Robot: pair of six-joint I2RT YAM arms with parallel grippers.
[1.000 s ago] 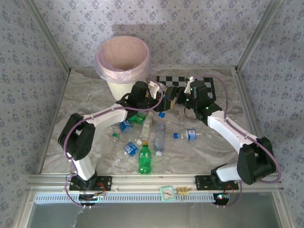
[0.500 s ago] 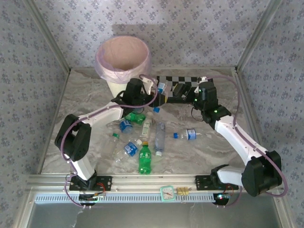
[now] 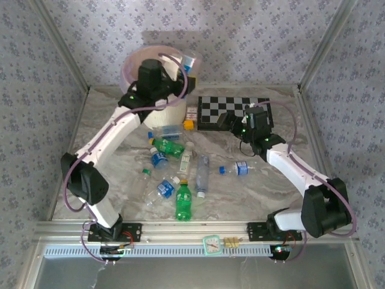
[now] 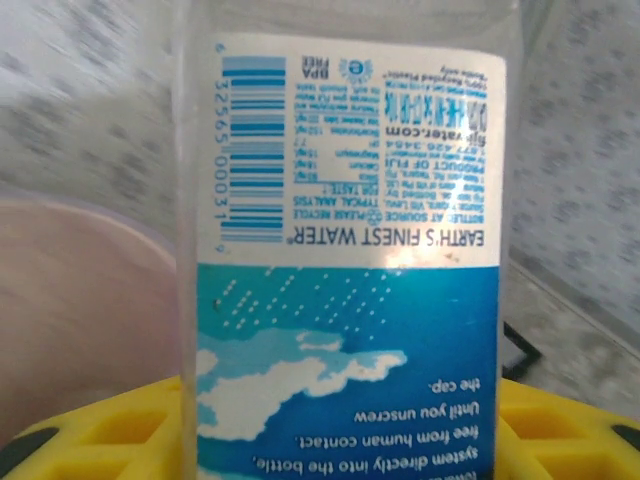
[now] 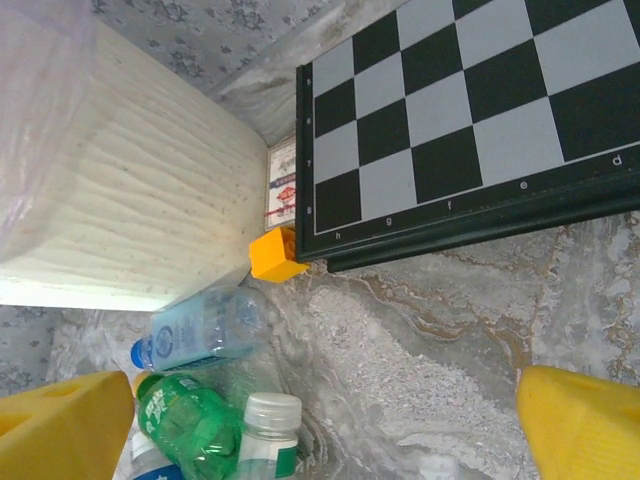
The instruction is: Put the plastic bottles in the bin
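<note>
Top view: left arm, a second ago low over the bench (image 3: 252, 198), is reaching over the bin (image 3: 159, 117), left jaws clamping a clear blue-labelled bottle (image 3: 188, 61) above its pink-lined rim; right jaws, drawn back since beside the chessboard (image 3: 222, 105), are standing wide and empty; remaining bottles (image 3: 183, 201) are lying on the bench. Left wrist: the clear blue-labelled bottle (image 4: 350, 250) is sitting between yellow pads (image 4: 90, 435), liner (image 4: 70, 300) behind. Right wrist: a blue-capped bottle (image 5: 205, 325) and a green bottle (image 5: 185, 420) are lying near the bin's foot beside a yellow cube (image 5: 275, 255).
</note>
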